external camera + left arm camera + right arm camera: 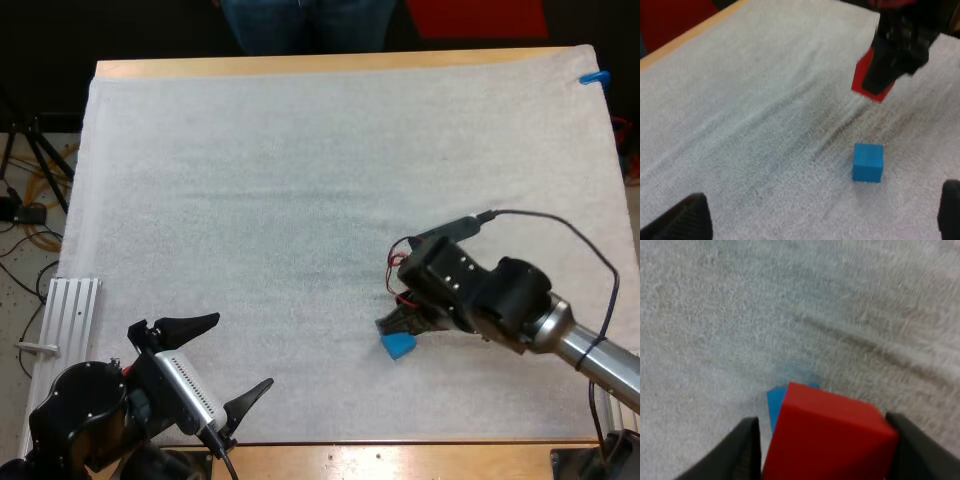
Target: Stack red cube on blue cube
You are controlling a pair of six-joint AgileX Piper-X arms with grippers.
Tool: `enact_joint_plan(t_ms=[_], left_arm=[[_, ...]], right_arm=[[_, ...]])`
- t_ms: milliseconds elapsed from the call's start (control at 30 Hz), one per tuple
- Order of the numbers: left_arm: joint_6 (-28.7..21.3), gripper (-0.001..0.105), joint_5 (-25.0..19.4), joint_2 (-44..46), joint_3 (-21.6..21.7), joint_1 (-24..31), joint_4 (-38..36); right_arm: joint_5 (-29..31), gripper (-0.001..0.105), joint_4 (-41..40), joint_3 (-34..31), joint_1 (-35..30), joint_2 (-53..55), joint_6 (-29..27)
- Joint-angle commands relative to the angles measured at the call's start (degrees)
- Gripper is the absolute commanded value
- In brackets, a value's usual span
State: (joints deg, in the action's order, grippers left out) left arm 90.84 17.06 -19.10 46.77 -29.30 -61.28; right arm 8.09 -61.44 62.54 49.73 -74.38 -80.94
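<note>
Between the right gripper's (400,322) two black fingers sits the red cube (825,435), pressed from both sides and lifted clear of the mat. The blue cube (398,345) lies on the mat just below and a little to one side of it. From the right wrist only a blue corner peeks out from under the red cube's edge. The left wrist view shows the red cube tilted in the air, with the blue cube apart from it and flat on the cloth. From the high view the right arm's body hides the red cube and part of the blue one.

The left gripper (240,350) hangs near the table's near left corner with its fingers (685,220) spread wide, holding nothing, well apart from both cubes.

A white mat (300,180) with faint creases covers most of the wooden table (300,65). A metal rail (70,310) lies beside the mat's left edge. A person's legs (300,25) stand beyond the far side.
</note>
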Motion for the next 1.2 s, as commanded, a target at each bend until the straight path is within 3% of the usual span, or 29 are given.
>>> enact_joint_plan(t_ms=[0,267,967,1167], left_arm=[[0.5,0.087,0.3,-0.2,0.4,-0.2,-0.1],[0.5,0.087,0.3,-0.2,0.4,-0.2,-0.1],[0.5,0.087,0.3,-0.2,0.4,-0.2,-0.1],[0.5,0.087,0.3,-0.2,0.4,-0.2,-0.1]], right_arm=[[-0.9,0.023,1.7,-1.1,0.0,0.3,1.2],[-3.5,0.023,6.7,-5.9,0.0,0.0,1.7],[-7.1,0.023,8.9,-6.0,0.0,-10.3,-0.8],[-6.8,0.034,10.1,-6.0,0.2,-10.9,-1.5]])
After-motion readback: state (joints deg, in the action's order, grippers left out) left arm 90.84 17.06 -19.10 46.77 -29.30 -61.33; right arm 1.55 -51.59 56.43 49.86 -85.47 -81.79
